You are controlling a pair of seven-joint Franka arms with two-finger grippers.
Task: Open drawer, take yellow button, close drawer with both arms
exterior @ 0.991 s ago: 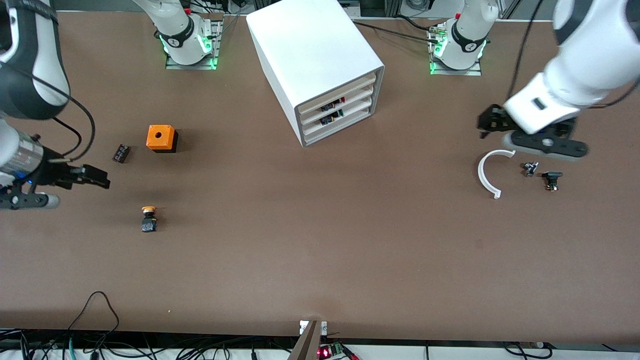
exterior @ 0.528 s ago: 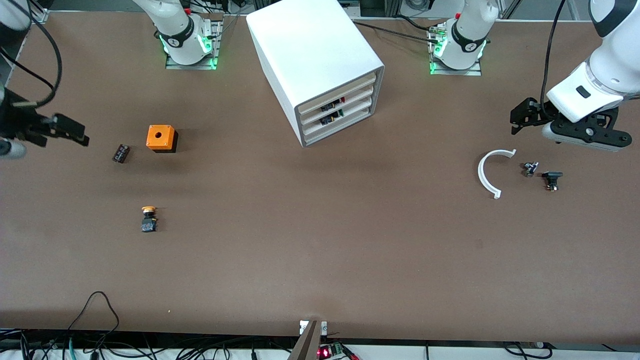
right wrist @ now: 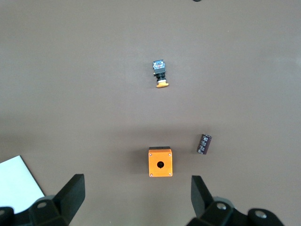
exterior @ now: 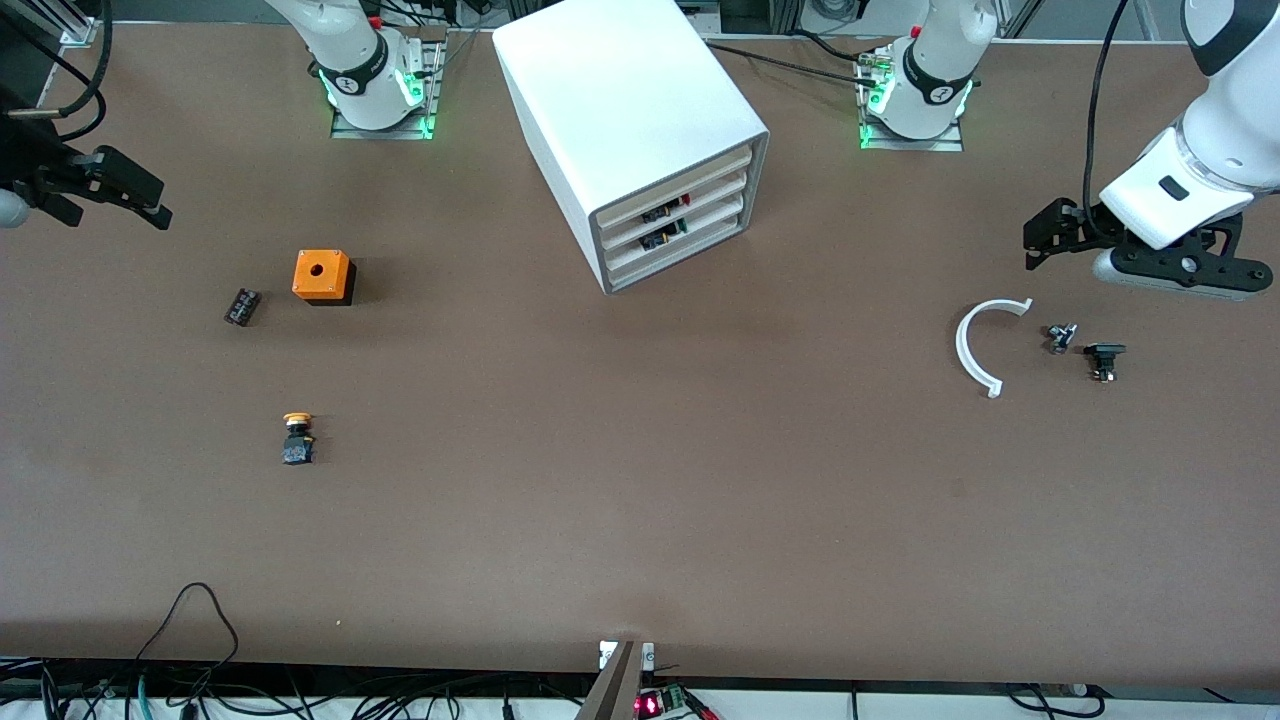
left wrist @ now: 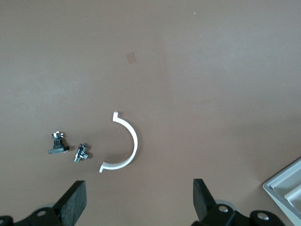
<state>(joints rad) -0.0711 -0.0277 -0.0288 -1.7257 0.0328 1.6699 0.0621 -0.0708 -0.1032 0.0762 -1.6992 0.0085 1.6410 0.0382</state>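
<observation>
The white cabinet (exterior: 625, 105) stands between the arm bases. Its top drawer (exterior: 676, 178) sits flush with the lower ones. The button (exterior: 297, 438), orange cap on a black body, lies on the table toward the right arm's end, nearer the front camera than the orange cube (exterior: 323, 276). It also shows in the right wrist view (right wrist: 160, 74). My right gripper (exterior: 140, 195) is open and empty, up in the air at that table end; its fingers (right wrist: 70, 193) frame the cube (right wrist: 160, 162). My left gripper (exterior: 1038, 240) is open and empty, above the table beside a white arc (exterior: 978, 345).
A small black part (exterior: 241, 306) lies beside the orange cube. Two small dark parts (exterior: 1060, 337) (exterior: 1103, 360) lie beside the arc, also in the left wrist view (left wrist: 82, 153) (left wrist: 58, 143). Cables hang along the table's front edge.
My right gripper has moved away from the button, up toward the arm bases' side. My left gripper has drawn back from over the arc toward its table end, then nearly stopped.
</observation>
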